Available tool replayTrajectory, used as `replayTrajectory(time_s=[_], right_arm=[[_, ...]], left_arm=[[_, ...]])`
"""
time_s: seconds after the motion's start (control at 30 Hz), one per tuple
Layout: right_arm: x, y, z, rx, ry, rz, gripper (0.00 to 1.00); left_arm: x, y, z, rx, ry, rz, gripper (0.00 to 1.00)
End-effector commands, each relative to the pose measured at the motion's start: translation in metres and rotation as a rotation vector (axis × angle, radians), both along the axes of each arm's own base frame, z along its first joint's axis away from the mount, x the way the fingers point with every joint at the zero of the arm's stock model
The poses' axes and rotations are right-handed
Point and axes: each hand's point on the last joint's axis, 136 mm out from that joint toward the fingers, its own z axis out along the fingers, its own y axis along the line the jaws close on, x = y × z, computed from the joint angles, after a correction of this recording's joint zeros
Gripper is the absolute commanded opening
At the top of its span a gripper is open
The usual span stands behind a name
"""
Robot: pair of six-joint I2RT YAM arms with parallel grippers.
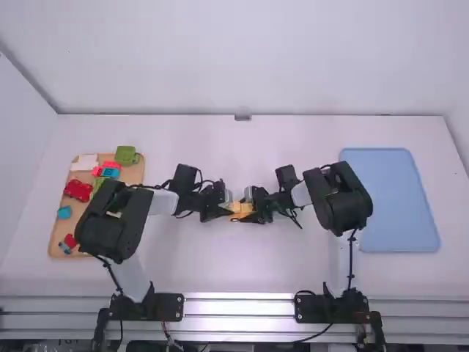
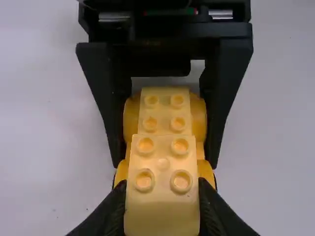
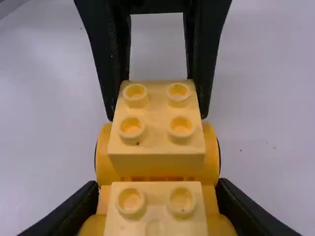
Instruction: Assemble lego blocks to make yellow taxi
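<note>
Mid-worktop (image 1: 249, 264), the left end effector (image 1: 226, 210) and right end effector (image 1: 253, 212) meet at yellow blocks (image 1: 239, 209). On the left, a tan tray (image 1: 133, 174) carries a green piece (image 1: 126, 155) at its far end, a red piece (image 1: 78, 190) and a blue block (image 1: 64, 212). A pale blue board (image 1: 399, 213) lies right.

Plastic and metal

The yellow studded plastic blocks (image 3: 156, 142) look smooth, faintly glossy. The black two-fingered left pincer (image 1: 226, 209) and right pincer (image 1: 255, 211) look matt. The white rectangular table (image 1: 242, 271) looks smooth, the blue rectangular tray (image 1: 399, 205) matt plastic, the long silver rail (image 1: 238, 306) metal.
</note>
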Motion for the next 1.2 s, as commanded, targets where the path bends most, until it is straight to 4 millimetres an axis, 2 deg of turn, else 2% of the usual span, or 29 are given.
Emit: replayTrajectory(time_s=[0.0, 0.4, 0.57, 0.7, 0.83, 1.17], right_arm=[[-0.003, -0.002, -0.006, -0.018, 0.015, -0.005, 0.41], [-0.004, -0.002, -0.005, -0.01, 0.001, 0.007, 0.42], [-0.008, 0.003, -0.005, -0.01, 0.0, 0.025, 0.42], [-0.007, 0.002, -0.007, -0.024, -0.006, 0.019, 0.42], [-0.007, 0.002, -0.008, -0.031, -0.004, 0.016, 0.42], [-0.008, 0.003, -0.008, -0.031, -0.006, 0.021, 0.42]], left_arm=[[-0.01, -0.004, -0.005, -0.012, 0.029, -0.024, 0.06], [-0.013, -0.004, -0.007, -0.01, 0.037, -0.025, 0.07], [-0.016, -0.01, -0.007, -0.008, 0.031, -0.043, 0.07], [-0.013, -0.009, -0.014, 0.008, 0.026, -0.035, 0.07], [-0.011, -0.004, -0.022, 0.052, 0.035, -0.006, 0.02], [-0.007, -0.004, -0.021, 0.055, 0.026, -0.003, 0.02]])
